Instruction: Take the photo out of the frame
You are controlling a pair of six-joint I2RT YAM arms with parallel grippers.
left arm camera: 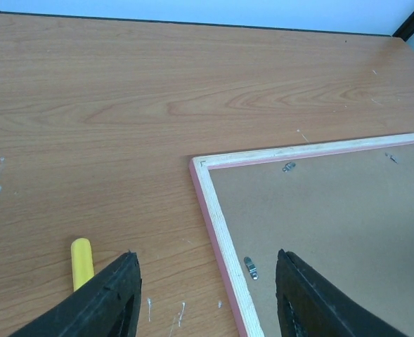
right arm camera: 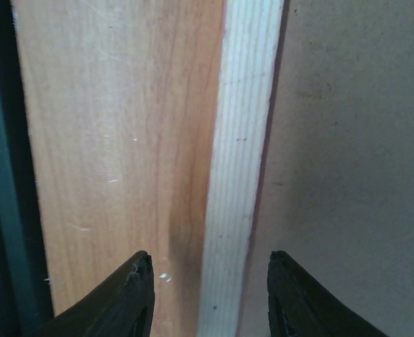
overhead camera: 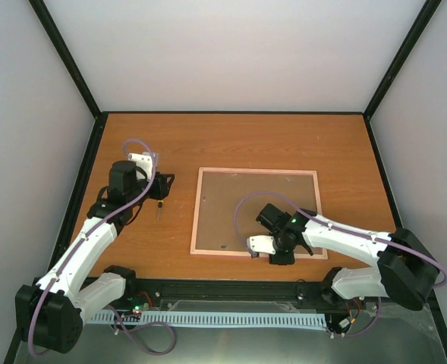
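Frame (overhead camera: 256, 172) is lying back-up for access; right fingers (right arm camera: 133, 298) are straddling its rail, spread, left fingers (left arm camera: 108, 298) spread too.

Orange-brown wooden table (overhead camera: 231, 136), plain brown backing board (overhead camera: 231, 189) lay flat mid-table, small yellow-handled tool (left arm camera: 81, 260) lay on the table's left part.

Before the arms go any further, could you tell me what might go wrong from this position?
1. The right gripper, open, straddles the near rail of the frame. Metal clips sit on the backing board, so lifting here may raise everything together rather than free the photo, which is hidden underneath.
2. The left gripper hangs open over the table left of the frame, with a yellow-handled tool just beside one finger; coming down, it could knock the tool away.
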